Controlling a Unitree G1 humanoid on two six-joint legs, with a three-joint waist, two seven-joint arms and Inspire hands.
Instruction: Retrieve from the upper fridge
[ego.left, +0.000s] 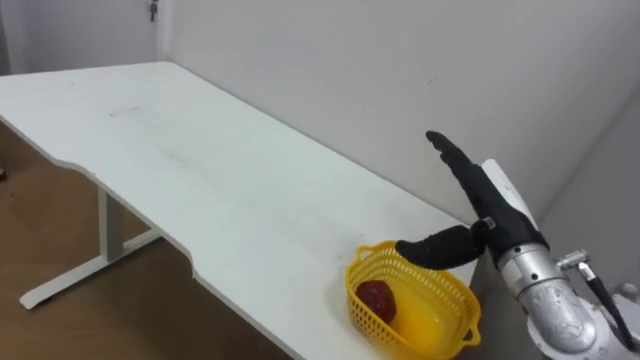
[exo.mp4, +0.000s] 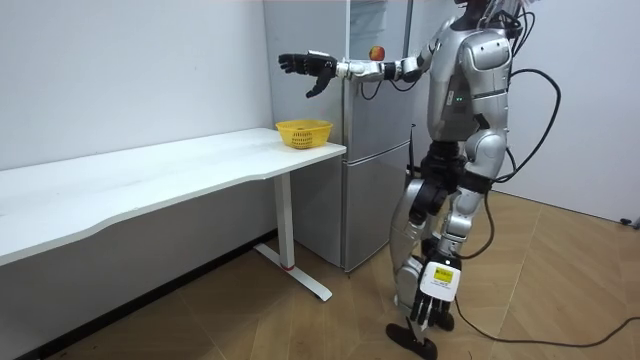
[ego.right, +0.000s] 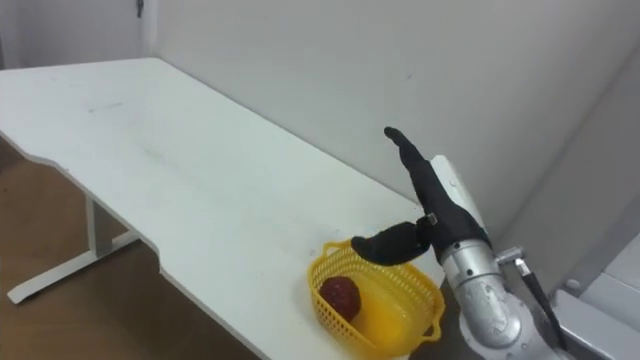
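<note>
A yellow plastic basket (ego.left: 366, 318) stands at the right end of the white table (ego.left: 200, 170), near its front edge. In the basket lies a dark red fruit (ego.left: 377, 298). My right hand (ego.left: 480, 195) hangs well above the basket, open, with its fingers straight and pointing away and its thumb spread over the basket. It holds nothing. In the room view I stand upright beside the grey fridge (exo.mp4: 375, 150), with the right hand (exo.mp4: 310, 68) stretched out level above the basket (exo.mp4: 303, 131).
The long table runs off to the left along a plain white wall (ego.left: 400, 70). The fridge stands right against the table's end, with its upper door open in the room view. Wooden floor (ego.left: 100, 320) lies before the table.
</note>
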